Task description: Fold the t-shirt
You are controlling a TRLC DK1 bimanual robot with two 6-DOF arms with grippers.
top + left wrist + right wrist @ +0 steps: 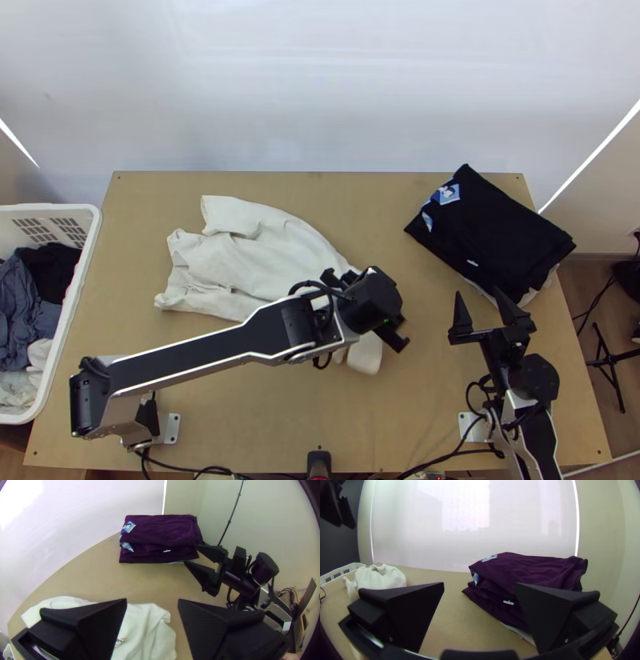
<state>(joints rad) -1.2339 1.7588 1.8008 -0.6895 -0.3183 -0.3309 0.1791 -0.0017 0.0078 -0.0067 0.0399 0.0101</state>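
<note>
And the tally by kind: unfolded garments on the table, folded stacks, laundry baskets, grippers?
Unfolded garments on the wooden table: 1, rumpled white cloth garment
Folded stacks: 1, dark cloth stack
Laundry baskets: 1, white plastic basket
Grippers: 2, black left gripper, black right gripper
Total: 5

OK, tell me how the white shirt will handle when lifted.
The white shirt should be floppy, since it lies in loose, soft wrinkles. Held at one spot, it would probably droop, its spread-out far parts trailing on the table. It seems unlikely to roll, lying low and bunched.
</note>
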